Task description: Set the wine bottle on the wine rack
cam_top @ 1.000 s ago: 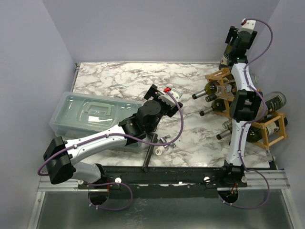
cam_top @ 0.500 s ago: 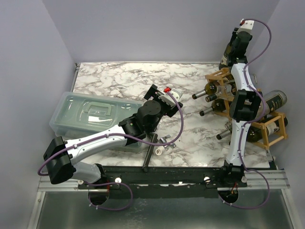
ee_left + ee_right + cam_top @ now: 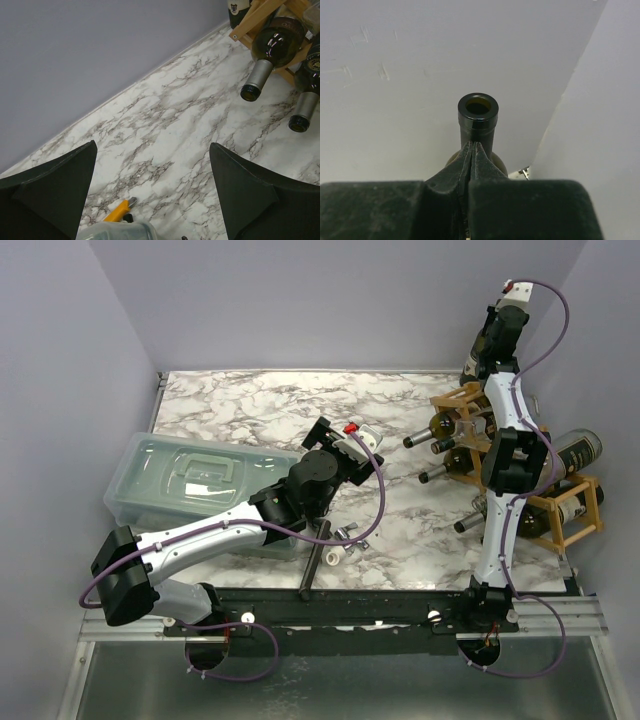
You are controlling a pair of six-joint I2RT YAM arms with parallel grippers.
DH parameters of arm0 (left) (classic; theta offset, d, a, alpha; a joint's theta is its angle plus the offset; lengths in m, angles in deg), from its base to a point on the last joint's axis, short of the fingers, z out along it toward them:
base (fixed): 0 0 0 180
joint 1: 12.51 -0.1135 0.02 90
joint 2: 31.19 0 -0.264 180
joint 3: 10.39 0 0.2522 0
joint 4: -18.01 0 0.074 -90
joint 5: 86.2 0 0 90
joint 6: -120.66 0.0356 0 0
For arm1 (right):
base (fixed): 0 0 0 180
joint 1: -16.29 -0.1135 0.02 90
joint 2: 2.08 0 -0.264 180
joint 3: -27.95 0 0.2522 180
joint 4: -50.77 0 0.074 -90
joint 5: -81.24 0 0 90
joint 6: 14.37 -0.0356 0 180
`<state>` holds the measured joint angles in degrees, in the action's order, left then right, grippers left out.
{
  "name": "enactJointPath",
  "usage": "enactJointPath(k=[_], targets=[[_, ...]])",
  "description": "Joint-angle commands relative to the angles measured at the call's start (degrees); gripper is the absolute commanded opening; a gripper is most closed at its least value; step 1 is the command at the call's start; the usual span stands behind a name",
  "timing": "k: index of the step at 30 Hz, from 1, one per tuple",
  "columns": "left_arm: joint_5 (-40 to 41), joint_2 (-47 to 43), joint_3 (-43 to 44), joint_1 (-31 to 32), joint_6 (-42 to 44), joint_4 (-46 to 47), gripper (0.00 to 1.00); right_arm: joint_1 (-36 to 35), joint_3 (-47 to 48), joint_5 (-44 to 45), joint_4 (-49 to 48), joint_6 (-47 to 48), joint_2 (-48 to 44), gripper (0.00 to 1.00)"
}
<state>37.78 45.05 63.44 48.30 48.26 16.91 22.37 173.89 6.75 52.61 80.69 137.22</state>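
Nearest us, well to the left of the wine rack (image 3: 452, 398), the left jaws stand released and empty over the bench (image 3: 270, 410), beside the clear lidded bin (image 3: 190, 480). We see little trouble there.

The danger lies just behind the rack, where the wine bottle (image 3: 478, 127) stands upright near the back wall. The right jaws are clenched tip to tip just in front of its neck, and in the wrist view nothing seems to sit between them. We judge that a lift from here would come away empty. The tips might also push the neck and topple the tall bottle against the wall or onto the racked bottles (image 3: 440, 425). Glass is smooth, so a glancing hold would slip too.

The bench is white with grey marble veining, hard and flat. Plain lavender walls (image 3: 330, 300) close in behind the rack and on both sides.
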Motion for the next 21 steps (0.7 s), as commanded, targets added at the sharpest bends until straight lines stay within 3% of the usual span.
enactJointPath(k=[1, 6, 21], targets=[[-0.87, 0.30, -0.57, -0.26, -0.55, 0.69, 0.95, 0.42, 1.88, -1.99, -0.01, -1.70, -0.63, 0.01], [-1.06, 0.05, -0.48, -0.28, -0.73, 0.76, 0.95, 0.20, 0.32, -4.89, 0.53, -3.47, -3.44, 0.01], [-1.47, -1.28, -0.23, -0.26, -1.26, 0.30, 0.95, -0.92, -19.92, -10.07, -6.62, -3.04, -17.49, 0.01]])
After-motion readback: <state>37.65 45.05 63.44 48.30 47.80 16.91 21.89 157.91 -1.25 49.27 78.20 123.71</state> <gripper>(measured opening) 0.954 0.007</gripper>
